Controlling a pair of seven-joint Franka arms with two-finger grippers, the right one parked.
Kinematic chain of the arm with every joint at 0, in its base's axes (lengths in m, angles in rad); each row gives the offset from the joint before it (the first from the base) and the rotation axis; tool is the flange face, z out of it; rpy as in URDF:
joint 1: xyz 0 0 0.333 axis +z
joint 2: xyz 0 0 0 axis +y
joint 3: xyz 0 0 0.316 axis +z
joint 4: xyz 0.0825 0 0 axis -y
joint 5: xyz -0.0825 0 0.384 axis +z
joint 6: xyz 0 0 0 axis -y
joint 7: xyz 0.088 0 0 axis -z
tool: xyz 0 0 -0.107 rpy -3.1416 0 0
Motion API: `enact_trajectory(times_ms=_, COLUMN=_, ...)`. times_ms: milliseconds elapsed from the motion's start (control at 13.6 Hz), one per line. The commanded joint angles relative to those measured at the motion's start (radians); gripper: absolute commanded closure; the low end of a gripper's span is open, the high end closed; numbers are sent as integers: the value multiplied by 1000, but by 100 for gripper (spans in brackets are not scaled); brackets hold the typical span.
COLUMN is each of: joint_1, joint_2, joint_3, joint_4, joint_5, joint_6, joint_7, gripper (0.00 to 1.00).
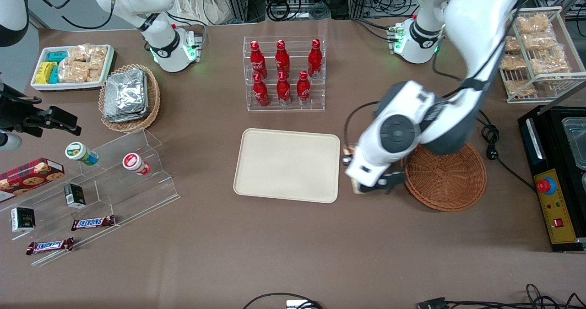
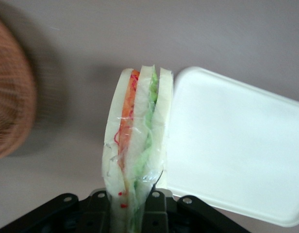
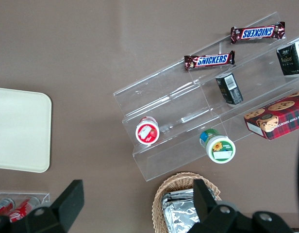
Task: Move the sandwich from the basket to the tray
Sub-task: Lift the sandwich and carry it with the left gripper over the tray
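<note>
Clear-wrapped triangular white-bread sandwich (image 2: 137, 145) with orange-red and green filling fills the wrist view, pinched upright between the black two-finger gripper (image 2: 135, 206), fingers closed on its lower end. Sandwich is off the table, held over bare brown tabletop in the gap between basket and tray, just beside the tray edge. In the front view the gripper (image 1: 366, 183) hangs between the two, the sandwich mostly hidden under the wrist.

Large flat cream-beige rectangular plastic tray (image 1: 256, 162) with rounded corners lies bare, toward the parked arm from the gripper. Round reddish-brown woven wicker basket (image 1: 451, 185) sits just on the working arm's side, looks empty.

Step in hand, as I judge it: carry over the tray, then set down. To do it well: clear the raised rim, go well inside the tray rather than near the edge, lower until the wrap touches, then release; the wedge is narrow and will likely tip onto its side.
</note>
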Motion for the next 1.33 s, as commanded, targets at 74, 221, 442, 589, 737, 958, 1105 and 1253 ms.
enact_trajectory(times_ms=74, joint_1=-99, joint_2=136, joint_3=3, joint_4=25, joint_5=4, joint_6=156, joint_7=33, gripper=100)
enact_trajectory(times_ms=221, joint_1=-130, joint_2=171, joint_3=7, joint_4=-9, joint_5=45, joint_6=211, joint_7=34, gripper=100)
enact_trajectory(times_ms=442, joint_1=-137, joint_2=177, joint_3=7, joint_4=-77, joint_5=114, joint_6=214, joint_7=34, gripper=100)
enact_trajectory(times_ms=589, joint_1=-133, joint_2=180, joint_3=10, joint_4=-81, joint_5=139, joint_6=212, joint_7=36, gripper=100)
enact_trajectory(times_ms=737, joint_1=-129, joint_2=177, joint_3=14, joint_4=-78, joint_5=139, joint_6=206, joint_7=86, gripper=100)
enact_trajectory(times_ms=958, joint_1=-110, joint_2=167, joint_3=13, joint_4=-72, joint_5=127, joint_6=200, joint_7=76, gripper=100)
enact_trajectory(times_ms=1105, joint_1=-104, joint_2=168, joint_3=13, joint_4=-66, joint_5=119, joint_6=200, joint_7=73, gripper=90)
enact_trajectory(times_ms=1253, joint_1=-104, joint_2=170, joint_3=14, joint_4=-68, joint_5=122, joint_6=198, joint_7=77, gripper=1)
